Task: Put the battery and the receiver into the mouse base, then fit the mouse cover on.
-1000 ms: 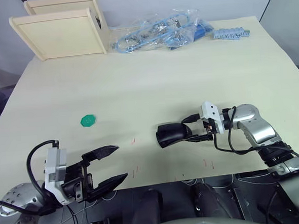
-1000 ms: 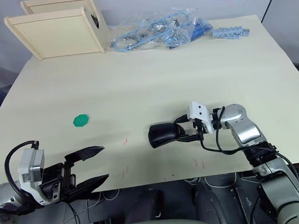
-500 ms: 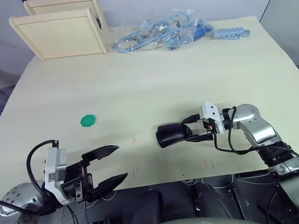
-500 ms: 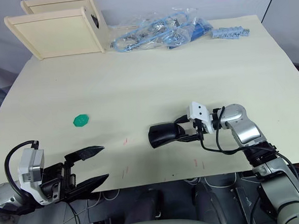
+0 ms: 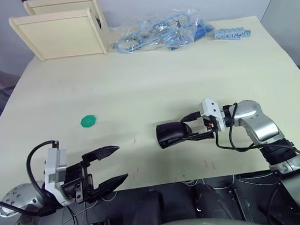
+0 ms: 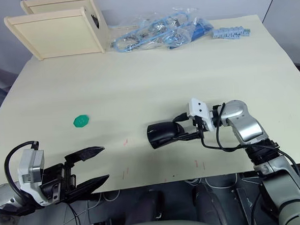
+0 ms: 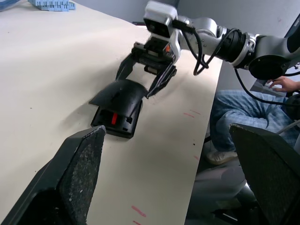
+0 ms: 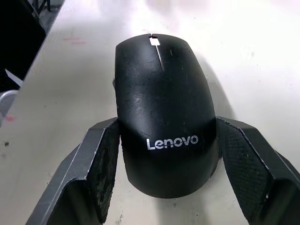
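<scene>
the pale worktop carries the job near its front edge, with a wooden box and a heap of clear bags well apart at the back and a green disc lying alone toward your left. your right hand reaches in level with its fingers spread to either side of the mouse cover; the left pad lies against the cover's flank, while whether the right pad touches cannot be told, so treat the hold as loose. the mouse cover sits on top of the mouse base but is not yet home: in the left wrist view the end away from your right hand is lifted, and the red parts of the base show in the gap beneath it. the lettered end lies between your fingers. to finish well, line the cover squarely over the base, then press the raised end down evenly rather than squeezing the flanks, which would likely slide the pair across the worktop. your left hand hangs wide open and empty at the near edge, well apart; it looks free to brace the base. the battery and the receiver cannot be made out.
</scene>
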Robot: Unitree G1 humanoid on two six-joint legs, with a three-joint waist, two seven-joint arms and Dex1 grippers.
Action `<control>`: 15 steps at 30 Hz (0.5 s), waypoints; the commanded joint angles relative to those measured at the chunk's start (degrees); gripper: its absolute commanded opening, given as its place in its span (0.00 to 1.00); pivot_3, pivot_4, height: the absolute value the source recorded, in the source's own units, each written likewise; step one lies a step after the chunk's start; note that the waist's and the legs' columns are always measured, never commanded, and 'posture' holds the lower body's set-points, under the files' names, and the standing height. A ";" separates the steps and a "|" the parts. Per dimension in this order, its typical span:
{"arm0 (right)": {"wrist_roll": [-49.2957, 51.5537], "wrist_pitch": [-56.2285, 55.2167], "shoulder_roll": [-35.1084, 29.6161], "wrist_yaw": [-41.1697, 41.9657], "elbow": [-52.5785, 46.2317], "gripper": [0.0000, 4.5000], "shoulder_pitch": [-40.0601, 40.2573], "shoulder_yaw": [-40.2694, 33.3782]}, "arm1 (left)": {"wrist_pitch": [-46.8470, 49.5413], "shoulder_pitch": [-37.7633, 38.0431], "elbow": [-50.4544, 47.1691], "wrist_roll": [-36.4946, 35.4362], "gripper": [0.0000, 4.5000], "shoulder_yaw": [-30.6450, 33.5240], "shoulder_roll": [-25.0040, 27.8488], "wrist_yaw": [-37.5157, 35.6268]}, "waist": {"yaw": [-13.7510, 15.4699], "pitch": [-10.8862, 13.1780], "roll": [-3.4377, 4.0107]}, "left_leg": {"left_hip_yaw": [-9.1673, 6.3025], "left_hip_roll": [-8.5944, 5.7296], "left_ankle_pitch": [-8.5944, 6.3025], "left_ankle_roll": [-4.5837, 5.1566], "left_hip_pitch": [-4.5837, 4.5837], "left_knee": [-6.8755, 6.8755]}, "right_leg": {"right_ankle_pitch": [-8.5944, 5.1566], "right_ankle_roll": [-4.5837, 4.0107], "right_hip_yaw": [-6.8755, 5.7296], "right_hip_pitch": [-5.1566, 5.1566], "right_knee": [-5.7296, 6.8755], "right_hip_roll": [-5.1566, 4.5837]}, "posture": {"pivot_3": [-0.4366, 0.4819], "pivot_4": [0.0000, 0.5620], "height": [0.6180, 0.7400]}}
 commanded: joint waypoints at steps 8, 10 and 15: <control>-2.05 7.17 -3.57 -0.17 -8.83 0.73 -5.74 2.54 | -0.93 0.47 -2.12 -0.93 1.00 1.26 -0.03 -0.41 | 0.01 0.00 0.00 | -0.01 0.00 0.00 0.00 0.00 0.00 | 0.00 0.00 0.00 0.00 0.00 -0.01 | 0.48 0.27 1.00; -2.64 8.53 -4.37 0.46 -9.99 0.73 -6.60 3.94 | -0.95 0.55 -2.18 -0.94 1.00 1.21 -0.08 -0.38 | 0.00 0.00 0.01 | -0.02 0.00 0.00 0.00 0.00 0.00 | 0.00 0.00 -0.01 0.00 0.00 -0.01 | 0.48 0.27 1.00; -4.18 9.64 -5.00 0.45 -10.83 0.73 -7.81 6.32 | -0.94 0.63 -2.30 -0.96 1.00 1.18 -0.13 -0.24 | 0.01 0.00 0.00 | -0.03 0.00 0.00 0.00 0.00 0.00 | 0.00 0.00 -0.01 0.00 -0.01 -0.01 | 0.48 0.27 1.00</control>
